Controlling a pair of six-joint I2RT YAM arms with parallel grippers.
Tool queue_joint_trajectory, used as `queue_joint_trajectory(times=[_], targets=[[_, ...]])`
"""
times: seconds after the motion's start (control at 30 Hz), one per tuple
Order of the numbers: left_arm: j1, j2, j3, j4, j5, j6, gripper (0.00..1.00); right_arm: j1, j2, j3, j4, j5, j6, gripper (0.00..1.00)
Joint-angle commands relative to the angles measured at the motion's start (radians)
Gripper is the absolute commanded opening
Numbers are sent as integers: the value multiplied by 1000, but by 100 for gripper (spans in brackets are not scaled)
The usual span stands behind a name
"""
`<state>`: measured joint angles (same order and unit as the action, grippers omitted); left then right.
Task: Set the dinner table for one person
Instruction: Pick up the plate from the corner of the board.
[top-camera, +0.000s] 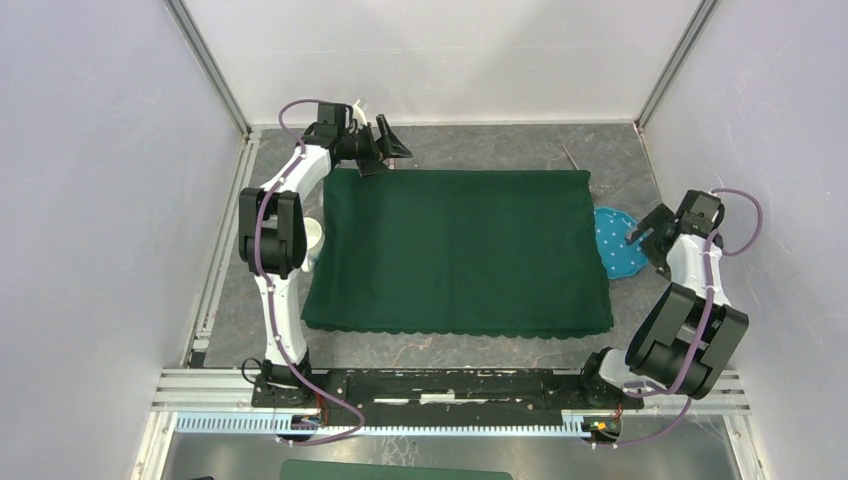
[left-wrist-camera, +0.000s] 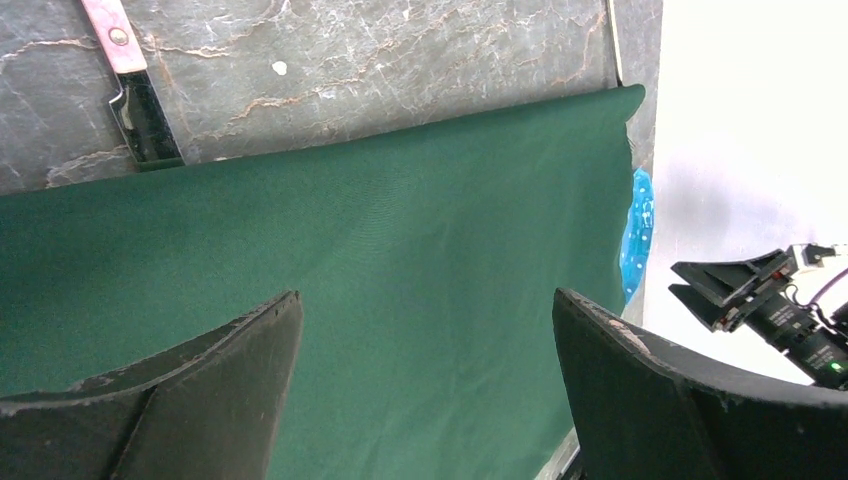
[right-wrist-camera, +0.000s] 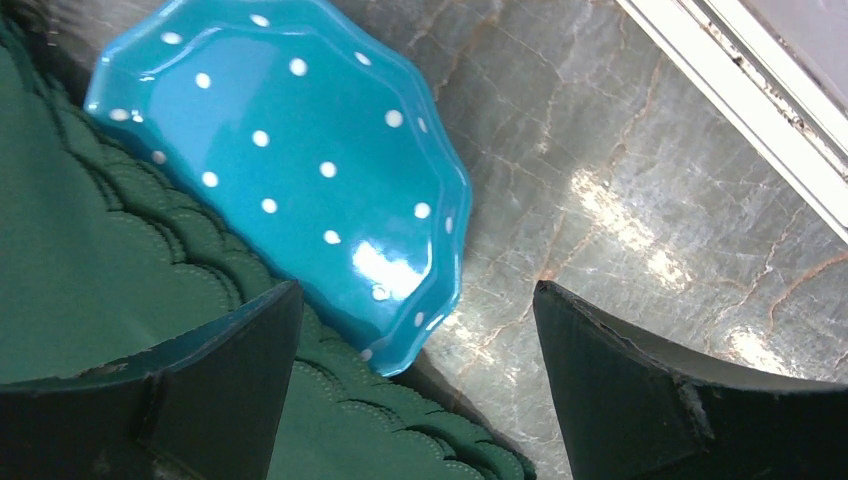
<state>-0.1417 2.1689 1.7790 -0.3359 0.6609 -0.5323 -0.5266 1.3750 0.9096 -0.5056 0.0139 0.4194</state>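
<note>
A dark green scallop-edged cloth (top-camera: 460, 250) lies spread over the middle of the dark-grey dinner table (top-camera: 500, 145). A blue white-dotted plate (top-camera: 618, 245) sits at the cloth's right edge; in the right wrist view the plate (right-wrist-camera: 290, 170) rests partly under the scalloped edge (right-wrist-camera: 130, 260). My right gripper (top-camera: 645, 235) is open and empty just right of the plate, its jaws (right-wrist-camera: 418, 290) wide over the plate's rim and bare table. My left gripper (top-camera: 385, 150) is open and empty above the cloth's back left corner (left-wrist-camera: 428, 300).
A knife with a pink handle and dark blade (left-wrist-camera: 135, 90) lies on the table behind the cloth's back edge. A white cup (top-camera: 315, 238) stands left of the cloth, half hidden by the left arm. White walls enclose the table on three sides.
</note>
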Motion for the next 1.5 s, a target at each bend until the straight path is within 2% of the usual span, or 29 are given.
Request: queue_joint_trajectory(times=[0.0,0.5,0.8,1.17,1.37,1.47], targets=[[-2,-77,-15,18,48,22,100,-23,-41,-55,52,42,-18,91],[0,-24,60,47,82,-13,100,-55,-29,-147,150,6,10,90],[4,-39,37,60,76,-23,100,-54,28,-200,262,-46,35,87],[7,-76,-33,116,61,-37,100,-55,117,-179,364,-79,40,80],[7,-88,-50,115,46,-32,100,-55,179,-169,410,-108,60,69],[7,-103,-70,115,32,-28,100,-54,195,-162,424,-124,57,55]])
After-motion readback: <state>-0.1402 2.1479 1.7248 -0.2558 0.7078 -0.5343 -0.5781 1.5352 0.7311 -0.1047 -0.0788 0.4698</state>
